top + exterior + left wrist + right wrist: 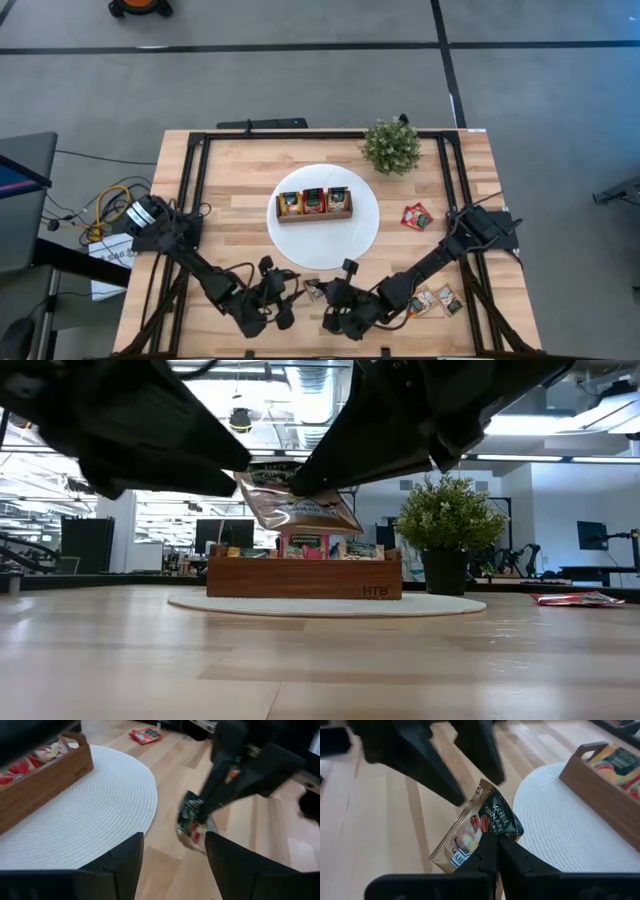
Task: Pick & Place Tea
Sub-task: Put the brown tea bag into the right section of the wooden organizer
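A beige tea sachet (pixel 472 827) with a dark printed end hangs above the table near its front edge, and my right gripper (pixel 496 851) is shut on it. It also shows in the low view (pixel 296 502) and the high view (pixel 315 290). My left gripper (pixel 174 865) stands open just to the sachet's left, its fingers pointing at it. A brown wooden box (pixel 314 203) holding more tea stands on the white disc (pixel 350 245). My right gripper pinches the sachet's dark end (pixel 498 826) between its two fingertips, coming from the table's right side and slanting down. The sachet is lifted clear of the table (pixel 300 510), tilted, its beige end lower. My left gripper: one fingertip (pixel 461 796) is close to the sachet's edge; I cannot tell whether it touches.
A red sachet (pixel 416 216) lies on the wood right of the disc. Several more sachets (pixel 436 300) lie at the near right, under my right arm. A small green plant (pixel 392 146) stands at the far right. Black rails run along the table's edges.
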You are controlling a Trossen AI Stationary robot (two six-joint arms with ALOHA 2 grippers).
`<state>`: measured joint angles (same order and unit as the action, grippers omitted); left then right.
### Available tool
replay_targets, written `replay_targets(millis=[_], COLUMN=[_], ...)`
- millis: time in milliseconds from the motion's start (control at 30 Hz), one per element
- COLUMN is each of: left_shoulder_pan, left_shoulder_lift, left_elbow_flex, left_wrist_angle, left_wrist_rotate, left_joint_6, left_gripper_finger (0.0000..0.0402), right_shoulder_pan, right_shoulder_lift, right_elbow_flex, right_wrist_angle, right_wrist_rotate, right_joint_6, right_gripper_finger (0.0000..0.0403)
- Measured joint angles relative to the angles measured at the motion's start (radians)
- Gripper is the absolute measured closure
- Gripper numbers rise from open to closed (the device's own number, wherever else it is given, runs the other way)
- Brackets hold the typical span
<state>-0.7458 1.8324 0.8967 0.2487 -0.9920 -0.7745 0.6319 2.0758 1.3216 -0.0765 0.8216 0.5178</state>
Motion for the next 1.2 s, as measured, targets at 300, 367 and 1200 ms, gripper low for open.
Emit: replay_targets(millis=[300,367,1200], left_shoulder_pan=[0.034,0.04,0.04], left_shoulder_lift=[0.0,0.0,0.0], left_elbow_flex=[0.0,0.0,0.0], left_wrist_angle=[0.069,0.071,0.068], left_wrist_rotate=[0.071,0.1,0.147], left_joint_6=[0.093,0.108,0.183], left_gripper_finger=[0.0249,0.0275,0.0401], right_shoulder_pan=[0.002,0.002,-0.124], right_shoulder_lift=[0.0,0.0,-0.127], right_elbow_flex=[0.0,0.0,0.002], right_wrist_angle=[0.003,0.005,-0.123], right_wrist_rotate=[0.015,0.015,-0.438], right_joint_6=[-0.004,-0.003,-0.067], right_gripper_finger=[0.04,0.0399,0.0181])
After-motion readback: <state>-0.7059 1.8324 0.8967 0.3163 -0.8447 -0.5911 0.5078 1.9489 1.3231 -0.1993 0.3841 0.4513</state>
